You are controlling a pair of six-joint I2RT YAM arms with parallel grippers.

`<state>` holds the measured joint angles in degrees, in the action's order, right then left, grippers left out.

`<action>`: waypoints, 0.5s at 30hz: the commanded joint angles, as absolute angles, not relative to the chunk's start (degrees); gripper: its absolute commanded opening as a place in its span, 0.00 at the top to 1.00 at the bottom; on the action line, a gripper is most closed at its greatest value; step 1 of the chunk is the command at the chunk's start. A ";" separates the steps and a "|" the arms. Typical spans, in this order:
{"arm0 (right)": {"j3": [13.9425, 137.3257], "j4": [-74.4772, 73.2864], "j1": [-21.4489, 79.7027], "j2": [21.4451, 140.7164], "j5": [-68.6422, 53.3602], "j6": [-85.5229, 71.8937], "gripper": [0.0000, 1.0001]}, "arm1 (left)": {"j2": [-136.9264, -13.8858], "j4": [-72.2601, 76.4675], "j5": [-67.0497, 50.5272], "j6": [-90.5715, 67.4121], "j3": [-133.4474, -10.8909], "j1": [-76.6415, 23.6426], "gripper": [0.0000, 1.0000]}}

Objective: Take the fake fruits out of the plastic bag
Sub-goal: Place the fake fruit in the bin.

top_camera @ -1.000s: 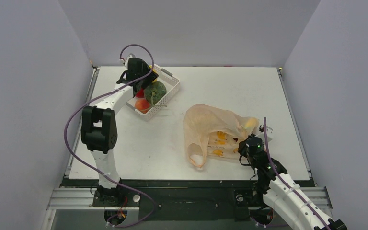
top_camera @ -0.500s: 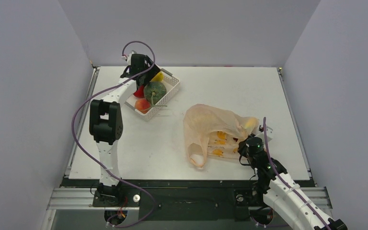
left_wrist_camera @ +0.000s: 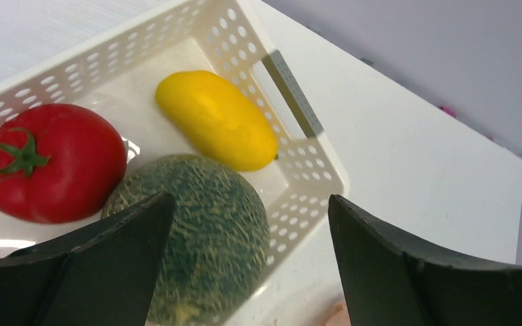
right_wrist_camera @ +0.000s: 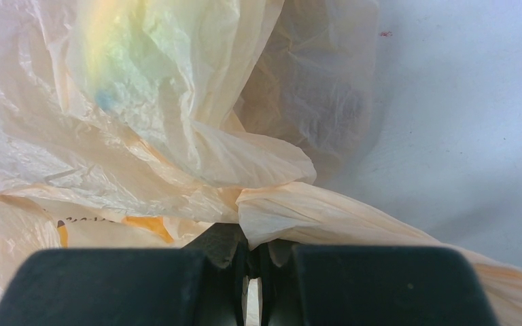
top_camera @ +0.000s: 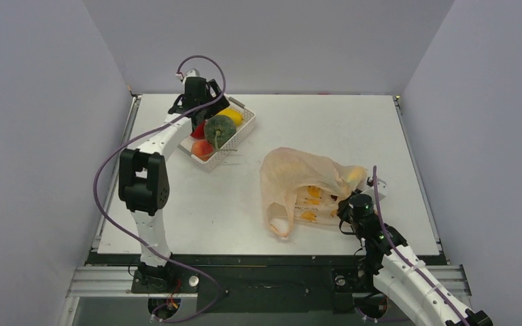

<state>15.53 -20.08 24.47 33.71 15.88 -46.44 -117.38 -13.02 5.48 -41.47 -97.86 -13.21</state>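
The pale-orange plastic bag point(top_camera: 304, 182) lies crumpled at the table's middle right. My right gripper point(top_camera: 349, 199) is shut on a fold of the bag's near right edge point(right_wrist_camera: 292, 210). A yellowish fruit shows dimly through the bag point(right_wrist_camera: 119, 51) near its right end point(top_camera: 353, 176). My left gripper point(top_camera: 209, 103) is open and empty, held over the white latticed basket point(top_camera: 245, 125). In the basket lie a yellow oval fruit point(left_wrist_camera: 217, 122), a dark green melon point(left_wrist_camera: 200, 234) and a red apple-like fruit point(left_wrist_camera: 51, 173). The melon sits just below my open left jaws point(left_wrist_camera: 250, 200).
An orange-pink peach point(top_camera: 202, 148) lies at the basket's near end. The basket stands at the table's far left, with its handle slot point(left_wrist_camera: 292, 95) facing the far wall. Grey walls enclose the table on three sides.
My left gripper has turned over the basket's far end, and the yellow oval fruit has come into view lying in the basket. The right arm and the bag have not moved.
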 commanded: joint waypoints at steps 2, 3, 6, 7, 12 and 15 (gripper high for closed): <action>17.94 -17.67 25.09 34.09 14.60 -44.64 1.00 | -101.78 -9.12 0.75 -32.34 -91.11 -18.41 0.19; 17.93 -17.67 25.21 33.92 14.37 -44.40 1.00 | -100.37 -8.87 0.38 -31.51 -88.54 -20.36 0.19; 18.01 -16.72 25.73 33.70 12.86 -43.56 1.00 | -93.31 -7.53 -3.78 -29.94 -82.77 -25.32 0.19; 18.02 -15.58 25.92 33.89 11.15 -42.99 1.00 | -92.05 -6.97 -4.77 -29.74 -79.45 -28.24 0.19; 18.86 -9.82 30.48 37.93 5.38 -41.74 1.00 | -85.56 -4.57 -5.99 -28.59 -70.17 -39.09 0.20; 21.53 -8.43 36.39 41.92 7.99 -41.22 1.00 | -84.30 -5.18 -2.54 -28.06 -65.27 -45.88 0.20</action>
